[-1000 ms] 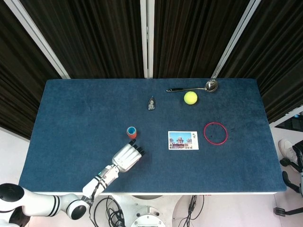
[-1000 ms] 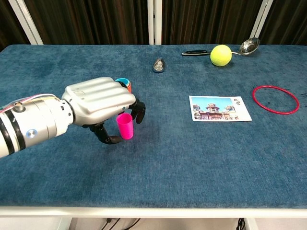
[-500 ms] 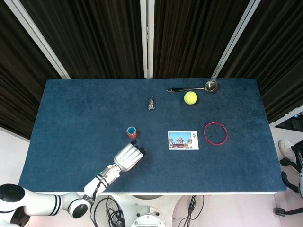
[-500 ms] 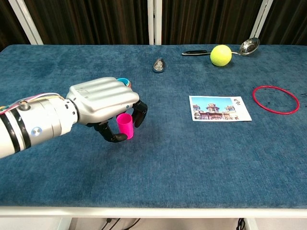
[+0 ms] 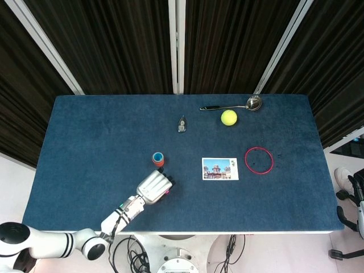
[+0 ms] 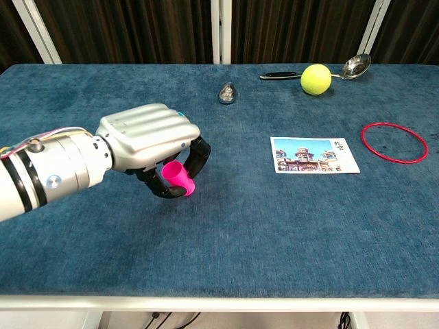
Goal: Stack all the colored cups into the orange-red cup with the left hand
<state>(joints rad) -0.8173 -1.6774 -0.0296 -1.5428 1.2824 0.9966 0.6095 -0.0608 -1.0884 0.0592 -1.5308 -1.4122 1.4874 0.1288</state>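
My left hand [image 6: 147, 140] grips a pink cup [image 6: 178, 176] between thumb and fingers; the cup is tilted and lifted a little off the blue tablecloth. In the head view the left hand [image 5: 153, 187] sits just in front of the orange-red cup [image 5: 158, 160], which has a blue cup nested inside it. From the chest, the hand hides that stack almost fully; only a sliver of the blue rim [image 6: 180, 114] shows. My right hand is at the right edge of the head view.
A postcard [image 6: 314, 154] lies right of the hand, with a red ring [image 6: 394, 142] beyond it. At the back are a tennis ball [image 6: 315, 78], a spoon [image 6: 346, 68] and a small grey object [image 6: 228, 92].
The left hand has closed on the pink cup, tipped it from upright to tilted and raised it slightly. The orange-red cup has not moved.
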